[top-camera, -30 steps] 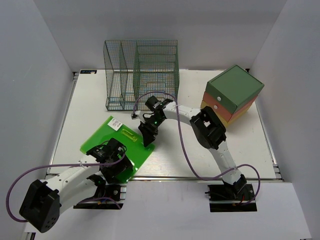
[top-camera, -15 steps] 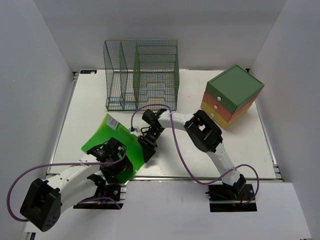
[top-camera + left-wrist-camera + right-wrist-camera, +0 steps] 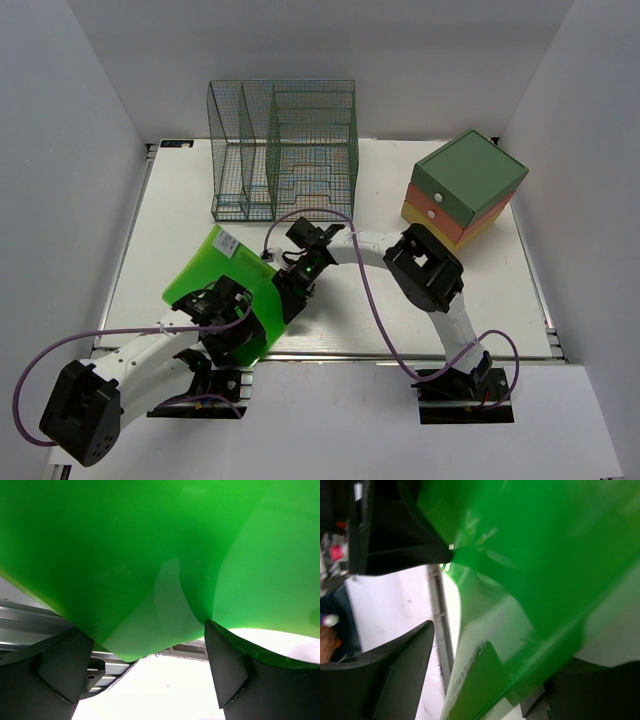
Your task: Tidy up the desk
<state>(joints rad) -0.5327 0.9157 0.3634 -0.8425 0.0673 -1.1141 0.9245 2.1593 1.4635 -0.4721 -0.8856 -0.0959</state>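
Two grippers at a green folder [image 3: 200, 275], tilted up off the desk [image 3: 170, 210]. Left gripper [image 3: 141, 630]: jaws spread wide at near edge. Right gripper [image 3: 295, 287]: cannot tell, spread or pinching.

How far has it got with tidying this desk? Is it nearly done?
Early, by the look of it. Nothing looks put away yet: the green folder sits on the desk, not in the wire rack. In hand: one side of it appears tilted up, with the right hand at that edge, grip unclear, and the left hand open at its near corner. Left: probably filing the folder in the rack.
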